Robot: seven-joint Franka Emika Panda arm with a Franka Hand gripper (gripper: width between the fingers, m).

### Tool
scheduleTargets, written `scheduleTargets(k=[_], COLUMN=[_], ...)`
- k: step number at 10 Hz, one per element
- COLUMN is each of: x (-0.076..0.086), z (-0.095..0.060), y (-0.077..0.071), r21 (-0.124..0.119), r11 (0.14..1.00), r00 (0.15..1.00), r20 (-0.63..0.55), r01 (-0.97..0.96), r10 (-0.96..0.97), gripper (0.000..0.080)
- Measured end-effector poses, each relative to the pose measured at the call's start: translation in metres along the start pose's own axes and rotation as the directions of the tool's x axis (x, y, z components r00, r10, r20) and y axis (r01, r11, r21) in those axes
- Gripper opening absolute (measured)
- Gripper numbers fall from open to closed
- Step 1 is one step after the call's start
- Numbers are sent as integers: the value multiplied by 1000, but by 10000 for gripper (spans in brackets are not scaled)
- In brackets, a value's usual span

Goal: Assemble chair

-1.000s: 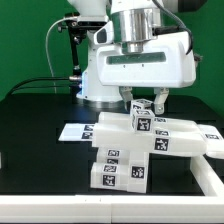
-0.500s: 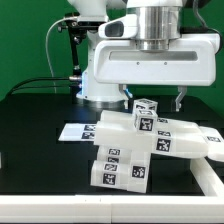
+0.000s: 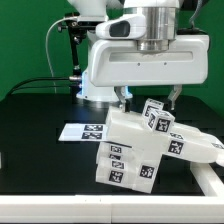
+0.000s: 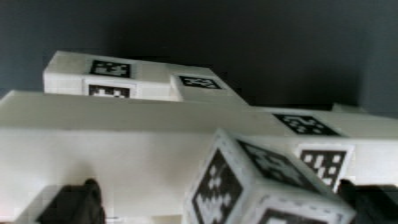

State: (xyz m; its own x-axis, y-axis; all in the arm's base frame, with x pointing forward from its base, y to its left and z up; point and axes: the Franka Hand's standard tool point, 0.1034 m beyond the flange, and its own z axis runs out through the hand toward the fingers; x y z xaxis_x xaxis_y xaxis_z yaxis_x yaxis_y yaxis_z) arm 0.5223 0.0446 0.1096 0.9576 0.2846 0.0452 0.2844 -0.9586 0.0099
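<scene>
The chair is a blocky white body of joined tagged pieces, and it leans over toward the exterior view's right on the black table. A small tagged block sticks up from its top. My gripper hangs just above, open, its two fingers standing wide on either side of that block and apart from it. In the wrist view the same block stands between the dark fingertips, close to the right one, with the chair's flat slabs behind it. My gripper holds nothing.
The marker board lies flat on the table at the exterior view's left of the chair. The arm's white base and cables stand behind. A pale strip runs along the table's near right edge.
The jaws have spread wide and let go of the top block. The chair body, upright before, now leans toward the exterior view's right.
</scene>
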Motion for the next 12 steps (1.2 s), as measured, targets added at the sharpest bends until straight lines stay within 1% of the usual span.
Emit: scheduleTargets(k=[1, 2, 3, 5, 6, 7, 8, 9, 10, 11, 12], x=[-2, -2, 1, 0, 0, 0, 0, 0, 0, 0, -1], z=[4, 6, 4, 5, 5, 5, 5, 5, 5, 5, 5], y=[2, 4, 5, 5, 5, 5, 4, 4, 4, 5, 9], r21=[-7, -8, -8, -7, -7, -7, -5, -5, -4, -4, 2], r11=[998, 990, 979, 981, 983, 984, 995, 1000, 998, 990, 961], r00=[998, 990, 979, 981, 983, 984, 995, 1000, 998, 990, 961], r20=[-8, -5, -5, -3, -3, -4, -4, -5, -5, -6, -19], r01=[63, 142, 203, 194, 181, 180, 97, 19, -57, -138, -276], r10=[-63, -142, -203, -194, -181, -180, -97, -19, 57, 138, 276], gripper=[649, 649, 649, 649, 560, 380, 292, 292, 262, 262, 262])
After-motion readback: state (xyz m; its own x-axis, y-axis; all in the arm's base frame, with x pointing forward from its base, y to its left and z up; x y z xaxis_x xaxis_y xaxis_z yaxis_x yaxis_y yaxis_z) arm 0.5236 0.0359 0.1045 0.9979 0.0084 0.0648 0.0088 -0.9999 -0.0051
